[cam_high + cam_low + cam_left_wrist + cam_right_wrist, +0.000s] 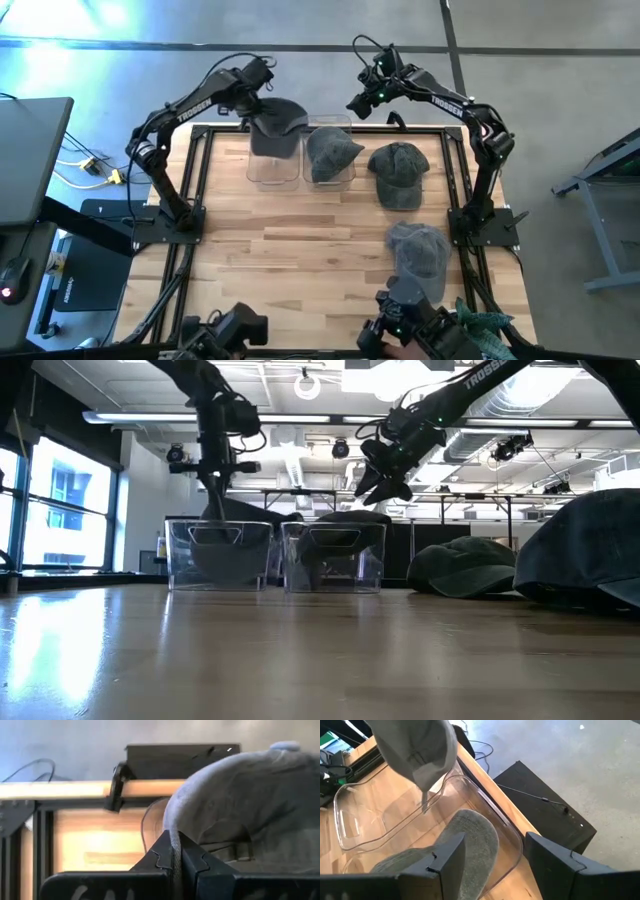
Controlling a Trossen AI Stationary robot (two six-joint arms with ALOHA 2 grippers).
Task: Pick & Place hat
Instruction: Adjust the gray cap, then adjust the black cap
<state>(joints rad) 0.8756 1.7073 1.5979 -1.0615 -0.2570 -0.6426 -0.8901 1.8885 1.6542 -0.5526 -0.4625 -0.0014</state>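
High view: the left gripper point(262, 100) sits at the upper middle-left of the frame, pinched on the edge of a dark hat point(280, 122) that hangs over the left clear bin point(272, 165). Just to the right, a second clear bin point(328, 170) already holds a grey hat point(332, 152). Two more hats lie loose on the table point(300, 270): one point(398, 172) right of centre and another point(418, 250) lower right. The right gripper point(362, 104) hovers at the upper centre, beyond the second bin, holding nothing.

Low view: at the left of the frame the left arm comes down to the left bin point(220, 554), with the dark hat's fabric showing behind its clear wall. The right gripper point(385, 482) hangs in the upper middle, above the second bin point(335, 557).

Left wrist view: the fingers point(162, 857) are closed tight on the hat's crown edge point(175, 847), low in the frame, and the crown point(250, 795) fills the right half.

Right wrist view: the right fingers point(447, 852) stand apart with nothing between them; the grey hat point(465, 840) rests in its bin below, and the held hat point(417, 747) dangles at the upper left.

The placing step appears to be in hand. The next move likely calls for releasing the hat cleanly inside the left bin's walls.
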